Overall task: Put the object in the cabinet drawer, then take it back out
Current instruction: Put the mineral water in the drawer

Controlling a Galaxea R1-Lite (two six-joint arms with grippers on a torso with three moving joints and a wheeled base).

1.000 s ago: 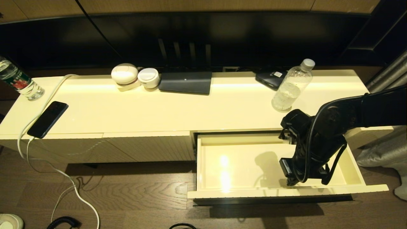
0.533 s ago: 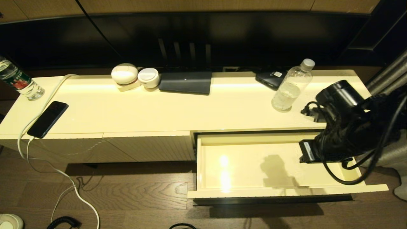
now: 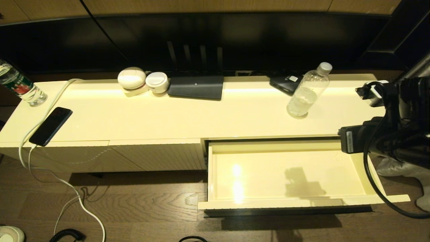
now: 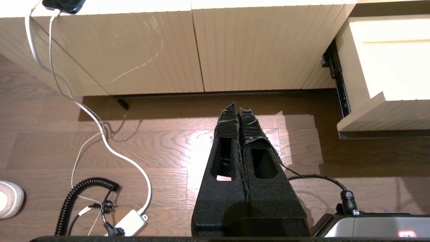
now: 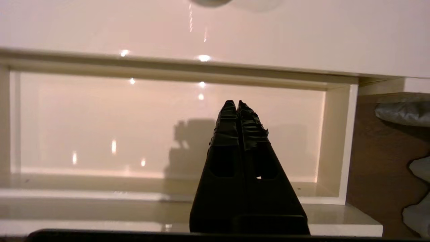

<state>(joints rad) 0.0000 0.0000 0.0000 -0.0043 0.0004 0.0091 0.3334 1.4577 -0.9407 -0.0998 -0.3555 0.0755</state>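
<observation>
The small clear bottle (image 3: 307, 90) with a white cap stands upright on the cabinet top, behind the drawer's right half. The cream drawer (image 3: 210, 174) is pulled wide open, and its glossy inside holds nothing. My right arm (image 3: 386, 134) hangs at the drawer's right end, apart from the bottle. In the right wrist view my right gripper (image 5: 237, 102) is shut and empty, above the drawer's inside near its right wall (image 5: 336, 141). My left gripper (image 4: 238, 107) is shut and empty, over the wooden floor in front of the closed ribbed panels (image 4: 151, 50).
A labelled bottle (image 3: 20, 89), a phone (image 3: 50, 126) on a white cable (image 3: 53, 97), two white round items (image 3: 131, 78), a dark flat box (image 3: 196, 87) and a dark device (image 3: 285, 84) sit on the cabinet top. Cords (image 4: 100, 134) lie on the floor.
My right arm has risen out of the drawer and drawn back to the right, past the drawer's right end. The bottle and the drawer have not moved.
</observation>
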